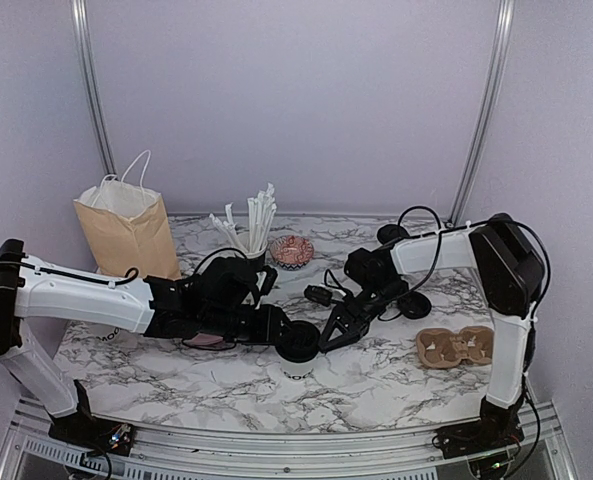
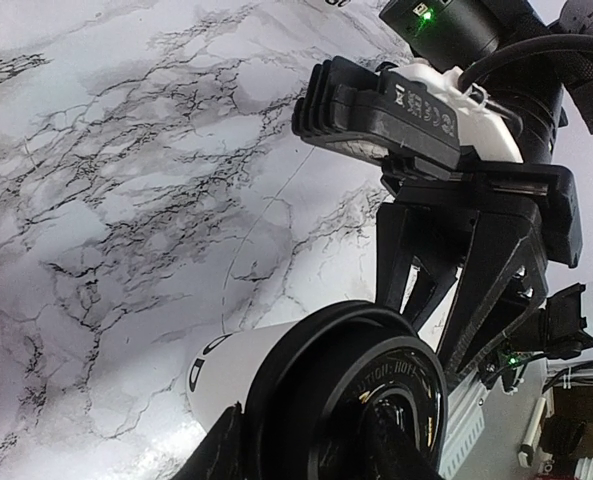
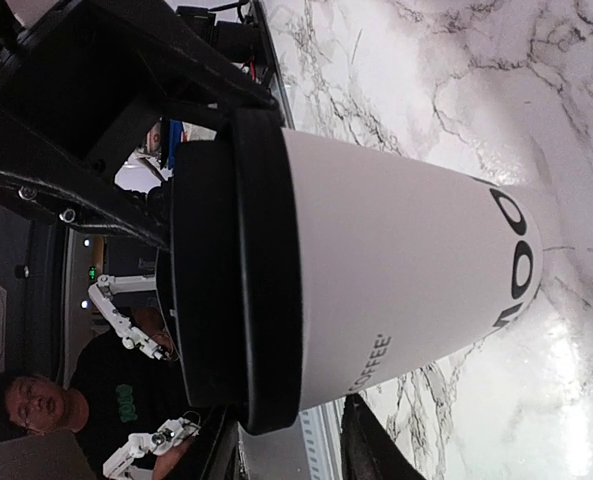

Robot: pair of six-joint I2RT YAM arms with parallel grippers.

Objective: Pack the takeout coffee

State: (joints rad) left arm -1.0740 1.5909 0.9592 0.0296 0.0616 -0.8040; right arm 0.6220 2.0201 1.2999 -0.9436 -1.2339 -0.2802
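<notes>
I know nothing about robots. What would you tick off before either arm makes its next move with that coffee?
1. Coffee cup upright on the table: ok.
2. Black lid seated on the cup: ok.
3. Left gripper firmly holding the lid: cannot tell.
4. Right gripper partly closed beside the cup: ok.
5. Paper bag standing, mouth open: ok.
6. Cardboard carrier sockets free: ok.
</notes>
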